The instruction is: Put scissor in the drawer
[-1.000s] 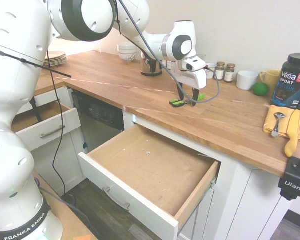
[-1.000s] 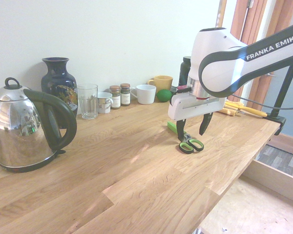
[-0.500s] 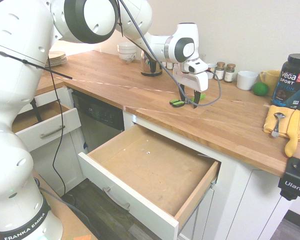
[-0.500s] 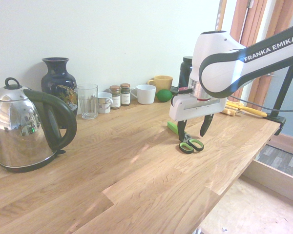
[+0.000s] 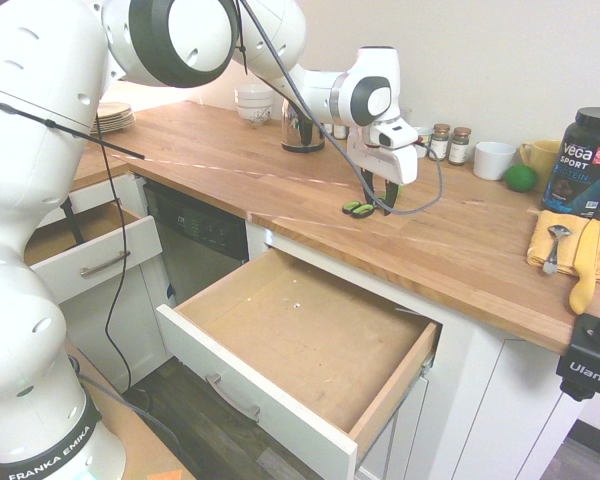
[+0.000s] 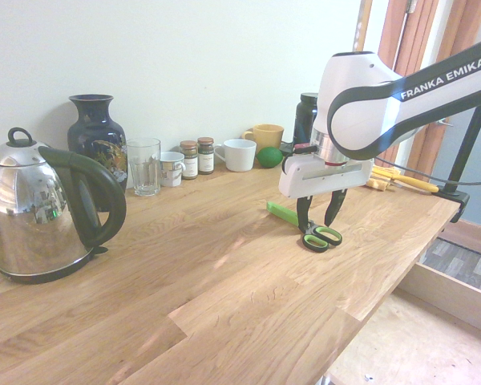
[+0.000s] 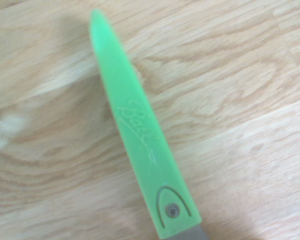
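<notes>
Item one, the scissors (image 6: 308,228): I see them lying flat on the wooden counter (image 6: 224,273), green and black handle loops toward the counter's front edge, the light green sheath pointing back toward the wall. In the wrist view the sheath (image 7: 140,135) fills the frame, with cursive lettering along it and a rivet near its wide end.

Item two, the gripper (image 6: 319,218): it points straight down over the scissors, one finger on each side of them where the handles meet the sheath. The jaws stand apart; I cannot tell whether the fingertips touch the scissors.

Item three, the drawer (image 5: 310,350): the wide one, pulled open below the counter's front edge, brown bottom bare, silver handle on its white front. The scissors are on the counter above and behind it, not in it.

Item four, other goods on the counter: a steel kettle (image 6: 40,208), a dark vase (image 6: 96,140), a glass (image 6: 143,166), two spice jars (image 6: 197,156), a white mug (image 6: 239,154), a yellow mug (image 6: 264,136).
</notes>
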Controlling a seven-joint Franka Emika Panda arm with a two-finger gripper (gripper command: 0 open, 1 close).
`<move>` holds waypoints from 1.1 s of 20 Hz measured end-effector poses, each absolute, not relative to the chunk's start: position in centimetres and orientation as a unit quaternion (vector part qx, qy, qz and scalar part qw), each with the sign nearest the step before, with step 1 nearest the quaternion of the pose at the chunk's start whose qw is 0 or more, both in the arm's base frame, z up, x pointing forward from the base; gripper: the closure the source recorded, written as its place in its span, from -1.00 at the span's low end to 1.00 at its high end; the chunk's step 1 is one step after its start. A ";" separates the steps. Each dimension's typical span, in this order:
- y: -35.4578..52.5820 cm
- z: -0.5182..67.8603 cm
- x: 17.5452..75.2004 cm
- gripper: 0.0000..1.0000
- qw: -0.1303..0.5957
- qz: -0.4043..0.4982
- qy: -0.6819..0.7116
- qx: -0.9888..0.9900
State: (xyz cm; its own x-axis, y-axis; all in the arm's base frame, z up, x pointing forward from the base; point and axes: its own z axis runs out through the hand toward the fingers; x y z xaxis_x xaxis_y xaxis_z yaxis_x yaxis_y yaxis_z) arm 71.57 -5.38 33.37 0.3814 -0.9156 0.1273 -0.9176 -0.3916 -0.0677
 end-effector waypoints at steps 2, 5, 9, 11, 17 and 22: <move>-5.3 33.4 71.6 1.00 0.007 0.072 -0.551 0.831; -5.2 33.3 71.6 1.00 0.006 0.071 -0.551 0.831; -5.0 33.3 71.6 1.00 0.004 0.071 -0.551 0.832; -5.0 33.3 71.6 1.00 0.004 0.071 -0.550 0.832; -4.9 33.4 71.6 1.00 0.003 0.071 -0.549 0.833; -2.9 34.7 71.1 1.00 -0.006 0.044 -0.506 0.861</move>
State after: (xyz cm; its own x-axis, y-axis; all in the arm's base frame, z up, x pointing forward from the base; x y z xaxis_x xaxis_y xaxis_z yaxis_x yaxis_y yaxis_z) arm 71.12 -2.94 34.70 0.4834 -0.8726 0.0703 -0.8715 -0.4873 -0.0557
